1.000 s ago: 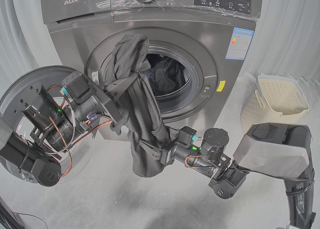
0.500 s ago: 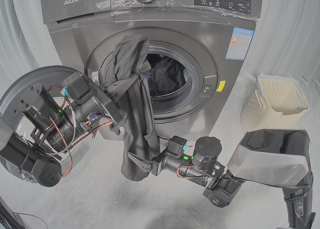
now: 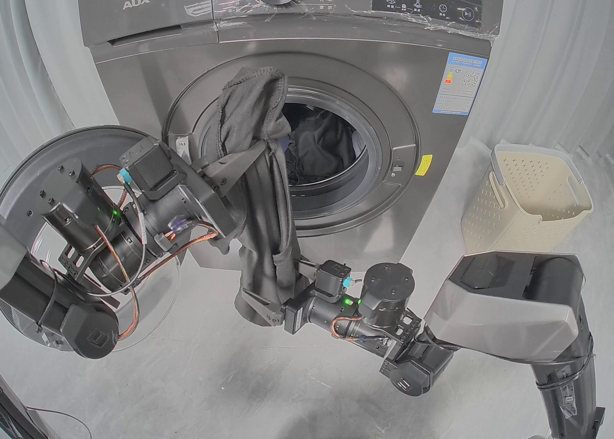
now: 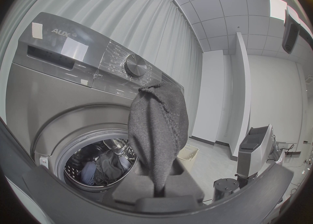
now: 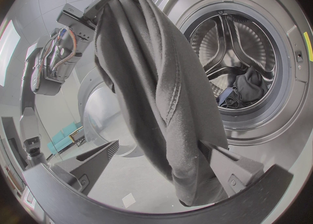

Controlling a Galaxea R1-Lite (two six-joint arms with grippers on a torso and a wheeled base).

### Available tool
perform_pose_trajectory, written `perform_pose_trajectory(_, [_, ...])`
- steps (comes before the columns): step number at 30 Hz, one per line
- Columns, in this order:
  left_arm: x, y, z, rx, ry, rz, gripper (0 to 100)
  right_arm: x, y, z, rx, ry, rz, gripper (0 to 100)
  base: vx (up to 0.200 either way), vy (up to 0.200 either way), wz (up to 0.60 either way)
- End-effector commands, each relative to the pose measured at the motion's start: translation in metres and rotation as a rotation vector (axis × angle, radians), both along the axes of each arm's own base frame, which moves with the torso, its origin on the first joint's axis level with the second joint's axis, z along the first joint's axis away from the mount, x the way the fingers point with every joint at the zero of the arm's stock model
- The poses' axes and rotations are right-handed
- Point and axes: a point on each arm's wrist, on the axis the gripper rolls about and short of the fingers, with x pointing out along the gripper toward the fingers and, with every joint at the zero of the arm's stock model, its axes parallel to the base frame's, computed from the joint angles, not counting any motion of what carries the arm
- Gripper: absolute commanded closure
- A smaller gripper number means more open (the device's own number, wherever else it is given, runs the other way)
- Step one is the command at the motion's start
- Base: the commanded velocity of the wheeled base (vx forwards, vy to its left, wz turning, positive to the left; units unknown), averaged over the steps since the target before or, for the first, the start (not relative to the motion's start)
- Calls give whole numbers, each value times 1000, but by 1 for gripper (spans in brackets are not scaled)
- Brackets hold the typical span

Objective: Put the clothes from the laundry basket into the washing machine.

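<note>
A dark grey garment [image 3: 259, 203] hangs in front of the washing machine's [image 3: 409, 88] open drum [image 3: 332, 184]. My left gripper [image 3: 246, 159] is shut on the garment near its top, level with the left rim of the opening; the top flops over above the fingers [image 4: 158, 190]. My right gripper [image 3: 256, 306] is at the garment's lower end, below the door opening. It stands open, and the cloth [image 5: 153, 81] hangs between its fingers, against one finger [image 5: 234, 169]. Dark clothes [image 3: 320, 143] lie inside the drum.
The round door [image 3: 57, 152] stands swung open at the left, behind my left arm. A cream laundry basket [image 3: 531, 197] sits on the floor to the right of the machine, no clothes visible in it. Bare grey floor lies in front.
My right gripper has moved left and slightly down under the garment, and the hanging lower end has shifted left and bunched. The left gripper has held still.
</note>
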Motion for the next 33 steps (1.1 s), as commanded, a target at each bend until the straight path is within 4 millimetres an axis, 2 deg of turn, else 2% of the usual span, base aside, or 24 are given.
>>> perform_pose_trajectory(1, [-3, -2, 2, -4, -6, -12, 100, 11, 7, -11, -4, -1, -52, 0, 0, 0, 0])
perform_pose_trajectory(8, [-2, -2, 3, -6, -8, -9, 100, 27, 17, -14, 33, 2, -206, 0, 0, 0, 0])
perform_pose_trajectory(9, [-2, -2, 3, -5, -9, -9, 100, 30, 16, -13, 42, 5, -224, 100, 0, 0, 0])
perform_pose_trajectory(13, [-2, -1, 3, -8, -8, -5, 100, 39, 6, 1, 74, -6, -265, 100, 0, 0, 0])
perform_pose_trajectory(17, [0, 0, -1, -2, 5, -2, 100, 38, -5, 21, 94, -22, -283, 100, 0, 0, 0])
perform_pose_trajectory(18, [0, 0, -1, -2, 5, -2, 100, 38, -5, 21, 94, -22, -283, 100, 0, 0, 0])
perform_pose_trajectory(20, [6, 5, -5, -1, 27, 20, 100, 34, -15, 43, 118, -41, -293, 100, 0, 0, 0])
perform_pose_trajectory(25, [31, 23, -28, 24, 100, 101, 100, 26, -34, 80, 159, -77, -317, 100, 0, 0, 0])
perform_pose_trajectory(27, [32, 23, -29, 25, 103, 104, 100, 26, -35, 81, 160, -78, -319, 100, 0, 0, 0])
perform_pose_trajectory(28, [41, 31, -45, 48, 146, 140, 100, 20, -46, 99, 180, -98, -329, 100, 0, 0, 0])
perform_pose_trajectory(33, [48, 40, -74, 99, 234, 166, 100, 13, -56, 115, 195, -112, -337, 100, 0, 0, 0])
